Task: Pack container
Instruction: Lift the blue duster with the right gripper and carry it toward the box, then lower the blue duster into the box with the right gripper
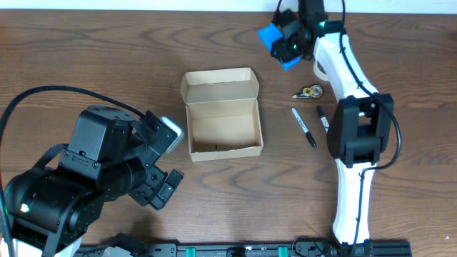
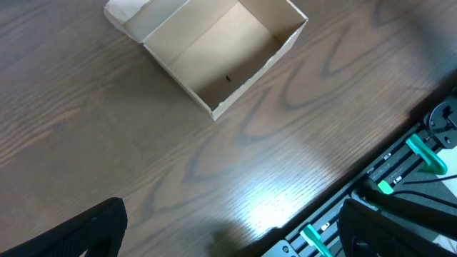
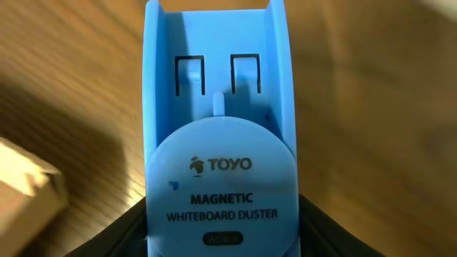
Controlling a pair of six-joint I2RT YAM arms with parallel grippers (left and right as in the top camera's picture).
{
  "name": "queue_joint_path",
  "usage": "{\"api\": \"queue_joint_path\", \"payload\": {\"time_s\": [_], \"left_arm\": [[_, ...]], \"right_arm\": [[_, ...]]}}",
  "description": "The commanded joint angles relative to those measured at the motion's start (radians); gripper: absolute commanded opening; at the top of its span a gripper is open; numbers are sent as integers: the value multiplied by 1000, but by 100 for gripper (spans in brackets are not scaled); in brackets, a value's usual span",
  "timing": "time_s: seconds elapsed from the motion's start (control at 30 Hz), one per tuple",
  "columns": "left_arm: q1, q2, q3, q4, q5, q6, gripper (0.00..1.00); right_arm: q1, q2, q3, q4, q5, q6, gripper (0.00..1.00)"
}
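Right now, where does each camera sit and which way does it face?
Overhead: above the table, looking down on the box, pens, both arms.
Left wrist: above the table, angled down at the box; dark finger at the bottom.
Right wrist: close on the blue duster in its gripper.
Shared: overhead and left wrist both show the box.

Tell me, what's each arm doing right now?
Right fingers shut on blue duster, off the table. Left fingers open, empty. Box open, empty. Nothing in the way.

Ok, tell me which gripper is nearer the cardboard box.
Right. The left gripper is high above the table, well away from the cardboard box; the right gripper is nearer, up past its upper-right corner, holding a blue duster.
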Motion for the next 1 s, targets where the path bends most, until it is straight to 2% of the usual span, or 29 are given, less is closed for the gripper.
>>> {"api": "queue_joint_path", "payload": {"time_s": [0.0, 0.47, 0.67, 0.7, 0.77, 0.83, 0.9, 0.97], "left_arm": [[3, -1, 18, -3, 3, 6, 95], [3, -1, 18, -3, 3, 6, 95], [3, -1, 18, -3, 3, 6, 95], [3, -1, 18, 17, -5, -7, 95], [4, 2, 17, 196, -93, -71, 95], [4, 6, 17, 311, -132, -72, 95], [4, 10, 17, 368, -132, -72, 95], [4, 10, 17, 362, -132, -72, 95]], "right_arm": [[14, -90, 90, -31, -9, 39, 49], [237, -235, 149, -232, -9, -18, 49], [309, -242, 149, -257, -9, -18, 49], [317, -242, 149, -256, -9, -18, 49], [330, -242, 149, -255, -9, -18, 49], [338, -242, 149, -259, -18, -18, 49], [343, -242, 149, -273, -37, -19, 49], [344, -242, 149, -291, -40, -18, 48]]}}
